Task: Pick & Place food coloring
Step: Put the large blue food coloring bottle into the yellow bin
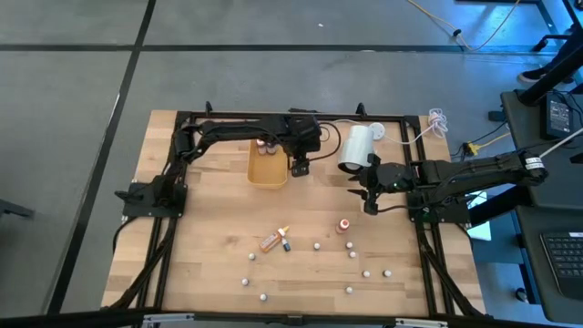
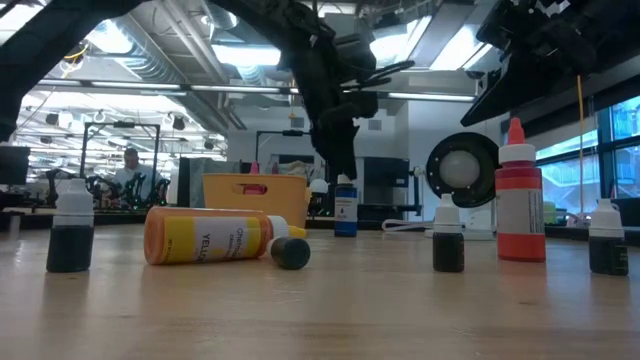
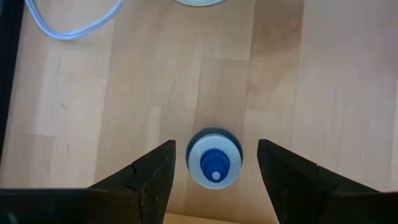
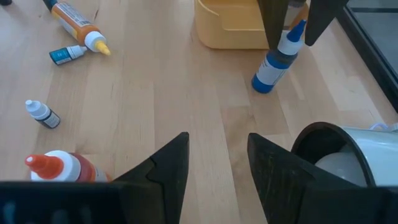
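A: Where is the left pincer (image 3: 214,168)?
B: Upper centre, spread wide around a standing blue bottle (image 3: 214,165), not touching it.
A: The right pincer (image 4: 217,155)?
B: Spread, holding nothing; other food coloring bottles (image 1: 314,251) are scattered on the lower surface (image 1: 209,237).

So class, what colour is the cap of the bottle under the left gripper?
Blue, clearest in the left wrist view.

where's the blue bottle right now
The blue bottle stands upright on the table just right of the yellow tray in the high view, between the open fingers of the left gripper, with the white cylinder further right.
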